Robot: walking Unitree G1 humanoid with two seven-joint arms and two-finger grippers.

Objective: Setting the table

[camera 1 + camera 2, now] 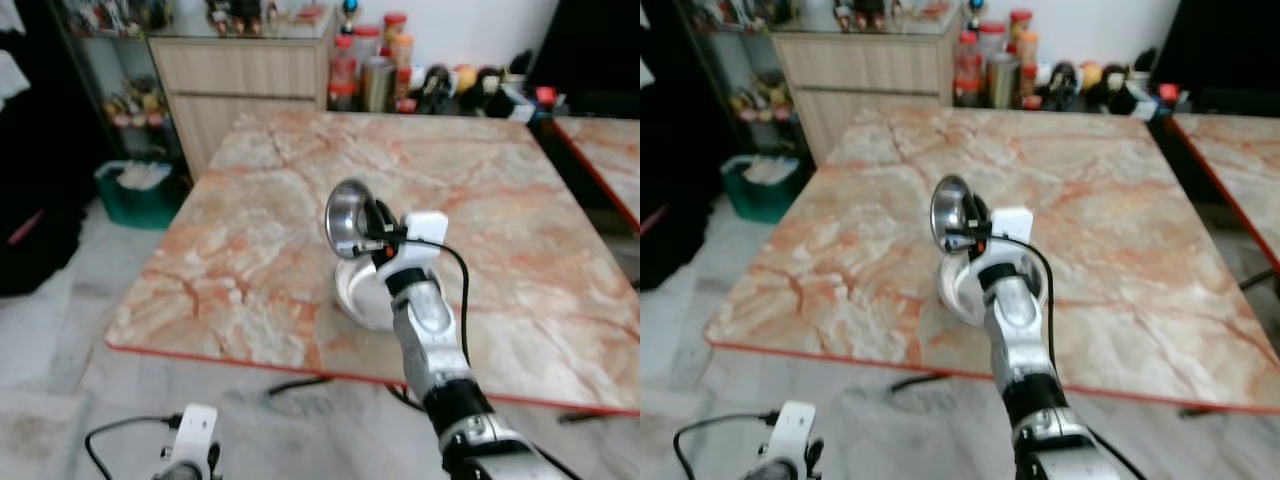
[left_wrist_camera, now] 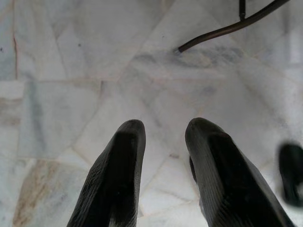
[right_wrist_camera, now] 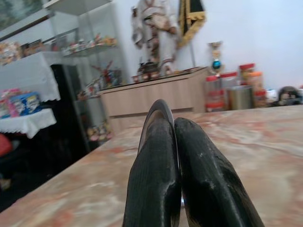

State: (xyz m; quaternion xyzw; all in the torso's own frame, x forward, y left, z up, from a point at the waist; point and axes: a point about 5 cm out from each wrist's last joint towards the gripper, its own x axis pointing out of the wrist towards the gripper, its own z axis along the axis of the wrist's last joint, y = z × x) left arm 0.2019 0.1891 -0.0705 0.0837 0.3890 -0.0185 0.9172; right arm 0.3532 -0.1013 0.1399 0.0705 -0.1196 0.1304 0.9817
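- Your right gripper [image 1: 368, 232] pinches a steel bowl [image 1: 347, 217] by its rim, tilted above a second steel bowl on the table [image 1: 250, 250].
- The bowl may slip; the hold is thin.
- Left gripper [image 2: 163, 156] hangs open.

The bench [image 1: 250, 250] is basically wide open, bare marble on the left half, the far half and the right side, so there's plenty of room to come in from any of those. The only stuff on it sits near the front edge: a steel bowl [image 1: 357, 292], and right above it the right end effector [image 1: 372, 232] clamped on a steel bowl [image 1: 346, 216] held on edge. Jars and bottles [image 1: 375, 60] crowd the space beyond the far edge. A second bench [image 1: 605, 150] stands close on the right with a narrow gap. The left end effector [image 2: 163, 163] hangs low over bare floor [image 2: 71, 71], fingers apart
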